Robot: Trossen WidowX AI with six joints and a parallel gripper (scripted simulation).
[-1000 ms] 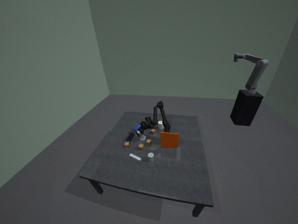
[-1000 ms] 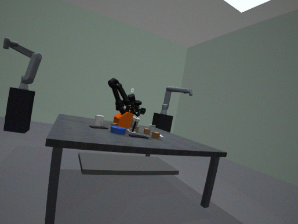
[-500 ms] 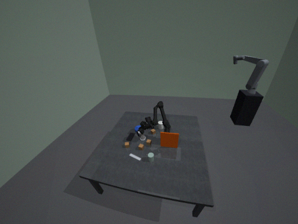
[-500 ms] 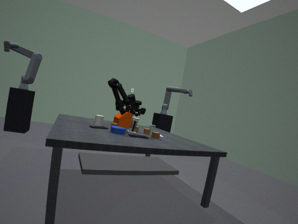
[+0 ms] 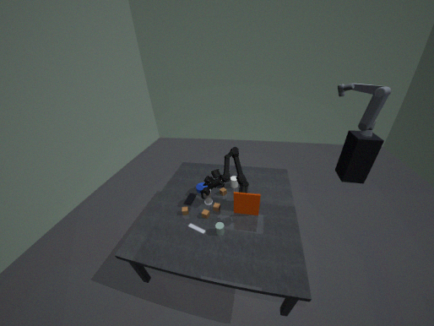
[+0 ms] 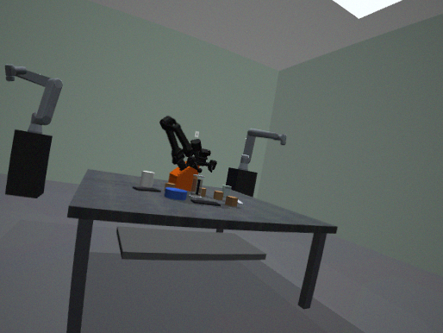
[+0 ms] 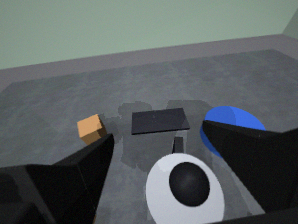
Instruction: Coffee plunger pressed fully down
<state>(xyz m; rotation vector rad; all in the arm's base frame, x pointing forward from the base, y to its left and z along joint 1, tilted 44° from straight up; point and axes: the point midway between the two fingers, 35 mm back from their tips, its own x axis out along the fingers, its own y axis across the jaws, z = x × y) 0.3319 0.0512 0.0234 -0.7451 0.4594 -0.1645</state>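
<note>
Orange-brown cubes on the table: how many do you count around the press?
4. One just behind the press, one right of it, one in front, one far left. The orange panel may hide more.

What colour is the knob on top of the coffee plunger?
Black, on a white lid; the wrist view shows the knob best.
</note>
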